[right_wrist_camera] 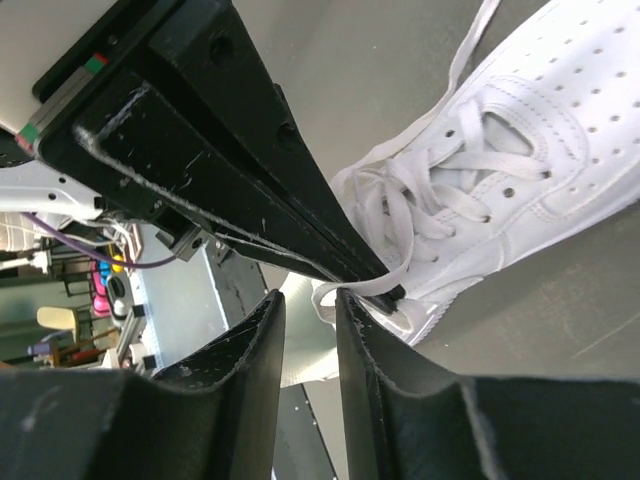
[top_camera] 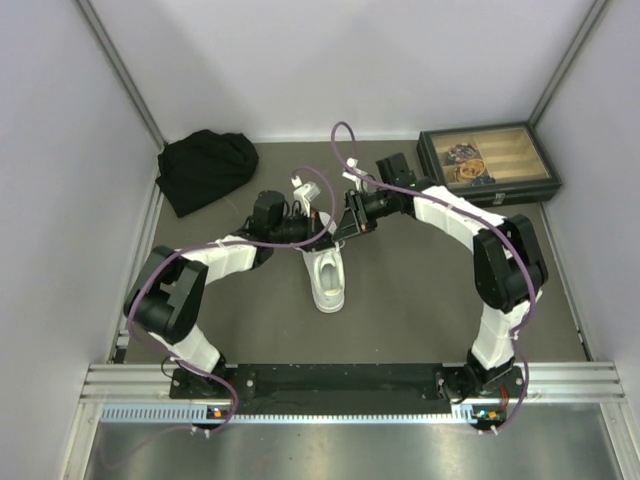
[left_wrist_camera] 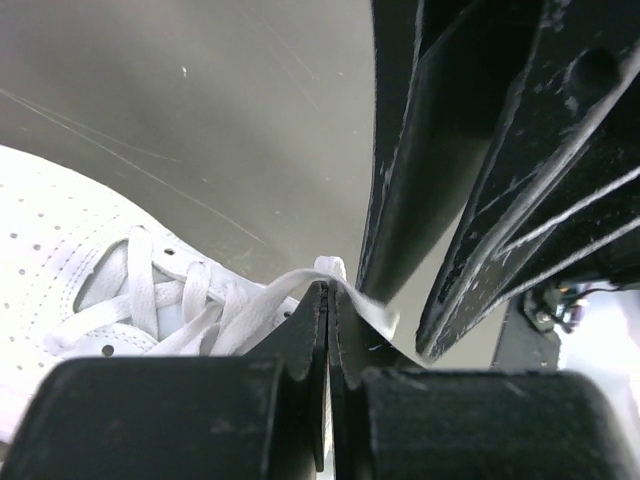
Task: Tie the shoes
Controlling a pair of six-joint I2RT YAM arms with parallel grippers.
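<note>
A white sneaker lies in the middle of the table with its heel toward the arm bases. Both grippers meet just above its laced end. My left gripper is shut on a flat white lace that runs taut from the eyelets up over its tips. In the right wrist view my right gripper stands open with a narrow gap, and the lace's end curls at its right fingertip. The left gripper's closed fingers come in there from the upper left. The right gripper's fingers fill the left wrist view's upper right.
A black cloth bundle lies at the back left. A dark box with a wooden tray stands at the back right. Purple cables loop above both wrists. Grey walls close in the table on three sides.
</note>
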